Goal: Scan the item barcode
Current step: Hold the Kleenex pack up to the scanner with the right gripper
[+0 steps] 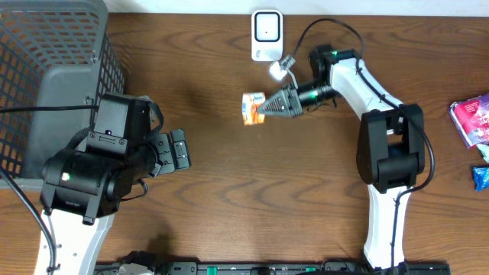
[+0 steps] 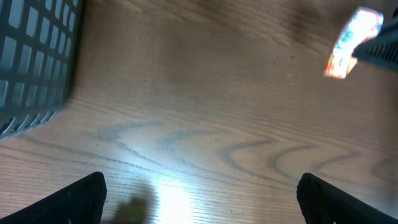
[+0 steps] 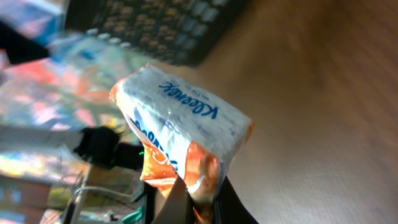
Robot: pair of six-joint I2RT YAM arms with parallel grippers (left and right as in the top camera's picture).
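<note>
The brown wood-grain worktop [image 1: 229, 198] fills the overhead view. A grey mesh basket [image 1: 46, 53] sits at its far-left corner. The left arm [image 1: 99, 176] rests beside the basket, its jaws spread wide apart, holding and touching nothing, with bare wood beneath them. The right arm [image 1: 382, 145] reaches in toward the centre, its jaws pinched together on one edge of the Kleenex tissue packet [image 1: 253, 107], which hangs near the white scanner [image 1: 267, 34] at the far edge. Two colourful packets [image 1: 472, 121] lie at the right edge.
</note>
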